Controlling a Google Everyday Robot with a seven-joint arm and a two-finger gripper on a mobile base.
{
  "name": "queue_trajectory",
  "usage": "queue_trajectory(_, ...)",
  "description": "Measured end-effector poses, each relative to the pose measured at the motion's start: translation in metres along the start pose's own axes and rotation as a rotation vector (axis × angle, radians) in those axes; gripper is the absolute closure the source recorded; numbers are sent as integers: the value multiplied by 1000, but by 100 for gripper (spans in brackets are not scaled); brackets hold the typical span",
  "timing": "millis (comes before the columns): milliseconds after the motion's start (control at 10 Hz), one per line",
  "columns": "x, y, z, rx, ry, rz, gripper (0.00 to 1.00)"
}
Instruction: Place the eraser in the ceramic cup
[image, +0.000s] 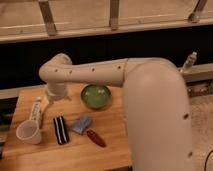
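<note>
The eraser, a flat black bar with white stripes, lies on the wooden table near its front left. The white ceramic cup stands just left of the eraser, at the table's left edge. My gripper hangs below the arm's bend over the back left of the table. It is above and behind the eraser and the cup and touches neither.
A green bowl stands at the back middle. A blue-grey pad and a dark red oblong piece lie right of the eraser. A white tube-like object lies behind the cup. My arm's large white link fills the right side.
</note>
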Motion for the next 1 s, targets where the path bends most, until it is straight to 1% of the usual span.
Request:
queue_trajectory(100,-2,6,8,-8,4,-4,20)
queue_trajectory(200,-3,6,19,-19,10,1,20)
queue_trajectory(400,9,-5,33,-32,20,13,20)
queue_trajectory(500,17,-13,37,-38,21,24,20)
queue_trajectory(600,33,-28,42,-48,19,55,20)
queue_trajectory(700,42,-36,44,-50,11,84,20)
queue_trajectory(800,48,-41,45,-52,2,106,20)
queue_trajectory(1000,48,-39,45,-53,1,105,20)
